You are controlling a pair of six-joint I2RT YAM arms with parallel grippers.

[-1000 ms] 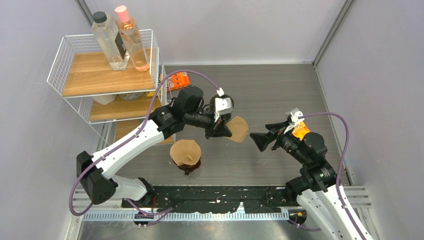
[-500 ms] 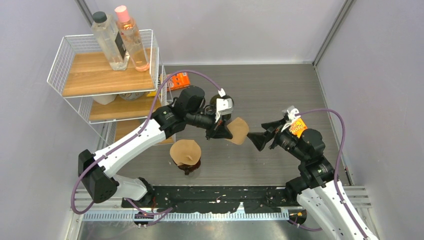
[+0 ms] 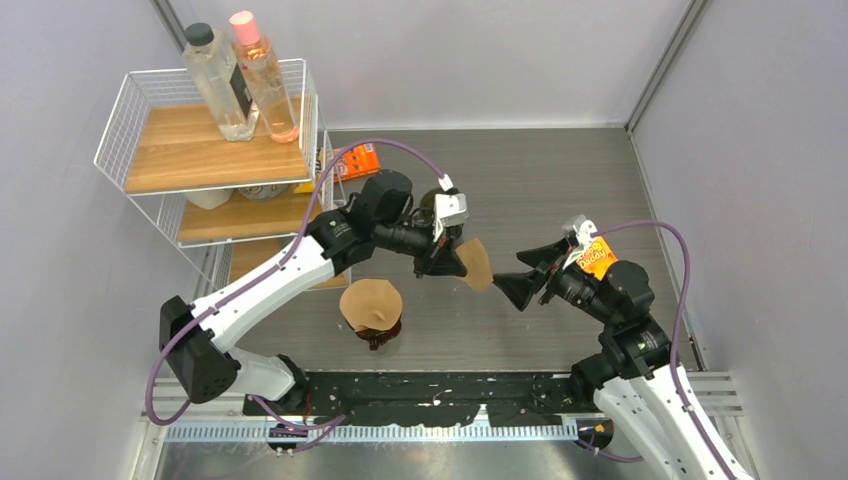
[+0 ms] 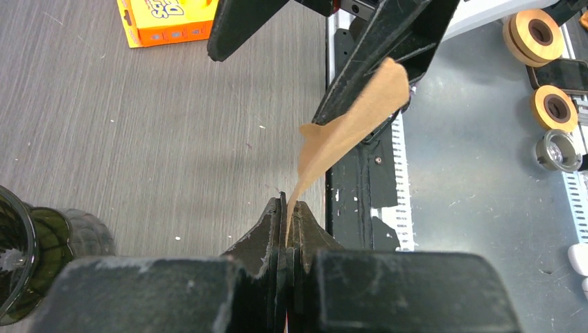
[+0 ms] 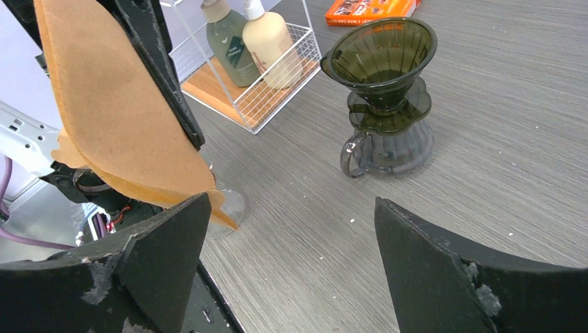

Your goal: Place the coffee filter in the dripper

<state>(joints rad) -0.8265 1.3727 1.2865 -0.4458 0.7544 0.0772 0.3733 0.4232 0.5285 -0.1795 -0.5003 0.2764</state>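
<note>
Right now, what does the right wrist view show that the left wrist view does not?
Only the right wrist view shows the wire rack with two bottles and the whole dripper. Only the left wrist view shows tape rolls. Both show the filter, the open right gripper and the grey table.

Grey wood-grain tabletop (image 3: pixel 560 180); pale lilac walls (image 3: pixel 450 60); white wire rack (image 3: pixel 114 128), wooden shelves (image 3: pixel 190 150), far left corner.
</note>
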